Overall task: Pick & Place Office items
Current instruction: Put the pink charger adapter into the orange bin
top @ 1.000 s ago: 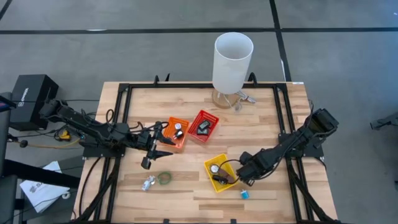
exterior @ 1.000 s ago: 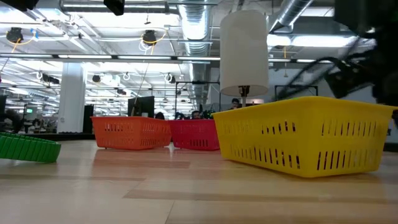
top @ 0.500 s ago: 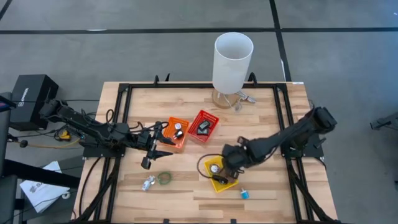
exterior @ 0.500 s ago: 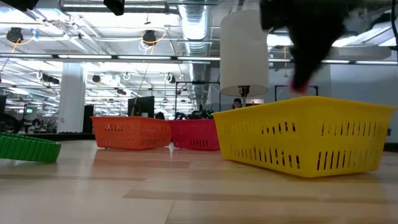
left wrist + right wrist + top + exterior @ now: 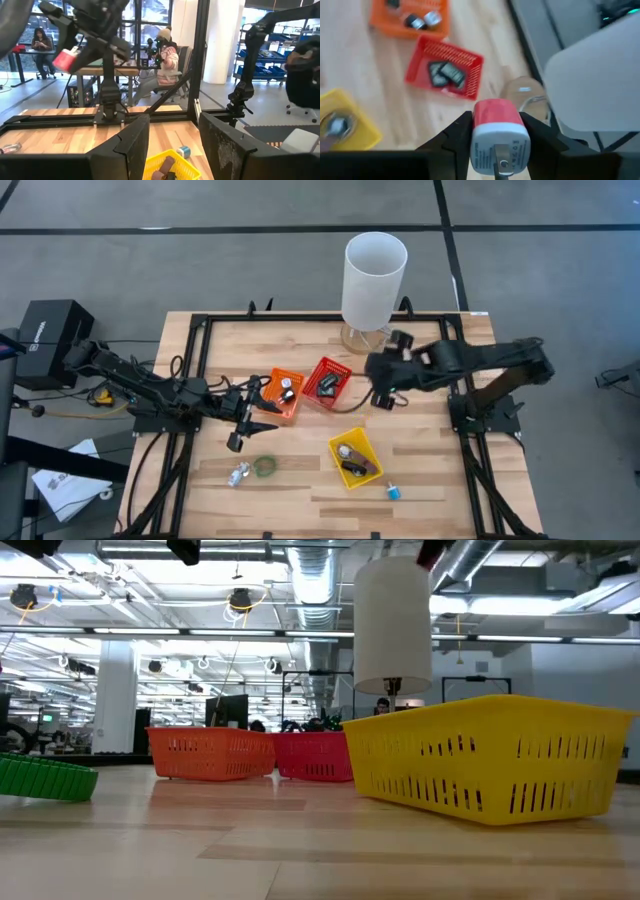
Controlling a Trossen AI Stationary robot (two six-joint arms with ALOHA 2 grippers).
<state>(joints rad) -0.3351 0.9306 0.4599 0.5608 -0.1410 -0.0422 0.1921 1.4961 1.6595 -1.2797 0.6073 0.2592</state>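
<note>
Item: red-and-white block [image 5: 499, 131], clamped between the fingers of the right pincer [image 5: 381, 372], carried above the tabletop [image 5: 420, 435]. Relation for the drop: red basket [image 5: 328, 381] lies just beside the pincer, toward the left arm; yellow basket [image 5: 354, 457] nearer the front edge; orange basket [image 5: 281, 393] farther left. Left pincer [image 5: 262, 414] waits by the orange basket, fingers parted, empty. Right wrist view shows the grip (overhead only a dark blur); overhead and low views show the green ring [image 5: 265, 466] on the wood.
</note>
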